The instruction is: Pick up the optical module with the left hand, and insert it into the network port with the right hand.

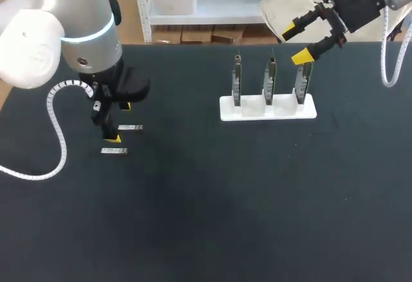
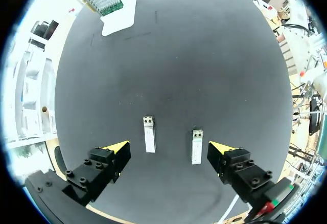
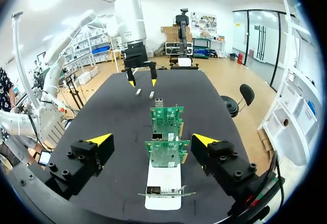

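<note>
At the table's nine o'clock edge, seen overhead, your left gripper (image 1: 119, 122) hangs spread over two optical modules (image 1: 130, 127); at one o'clock your right gripper (image 1: 297, 44), also spread, tops the card stand (image 1: 267, 109). Left wrist: both modules lie untouched between its fingertips (image 2: 117, 146). Right wrist: network cards (image 3: 166, 120) stand just ahead.

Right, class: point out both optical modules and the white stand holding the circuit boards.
White stand (image 1: 252, 108): head view, bare part of its base.
Optical module nearer the stand (image 1: 131, 128): head view, middle of its body.
Optical module farther from the stand (image 1: 114, 151): head view, middle of its body.
</note>
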